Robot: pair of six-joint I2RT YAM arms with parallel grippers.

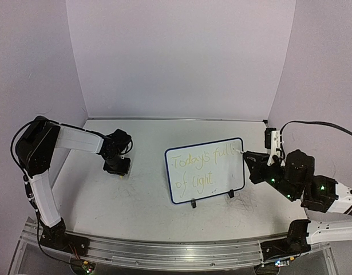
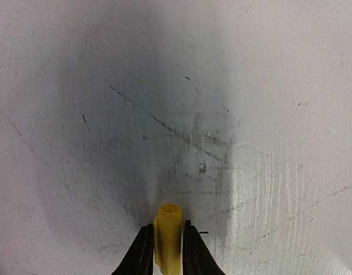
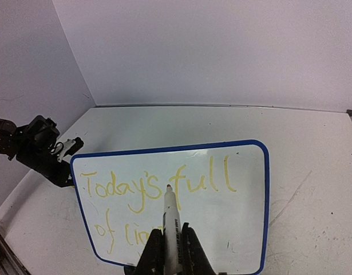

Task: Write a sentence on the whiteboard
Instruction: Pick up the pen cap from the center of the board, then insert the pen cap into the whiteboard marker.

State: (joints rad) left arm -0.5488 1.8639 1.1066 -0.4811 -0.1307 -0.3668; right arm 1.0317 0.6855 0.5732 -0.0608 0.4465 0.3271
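The sentence [image 1: 201, 161] looked complete, two yellow lines on the whiteboard [image 1: 234, 173], which stood upright right of centre on the worktop [image 1: 141, 197]. So the writing step seemed finished, and the next move probably called for bringing pen and cap together. The right end effector [image 3: 171, 238], clamped on the marker [image 3: 170, 209], sat just beside the board's right edge, arm folded low. Well apart to the left, the left end effector [image 2: 166, 230] pointed down at the worktop, closed on a yellow cap [image 2: 169, 216].

Right gripper [image 3: 171, 252] clamping a white marker [image 3: 170, 212] before the whiteboard [image 3: 265, 189].
Its tip is pointing at the yellow sentence [image 3: 135, 186], partly hiding the lower line.
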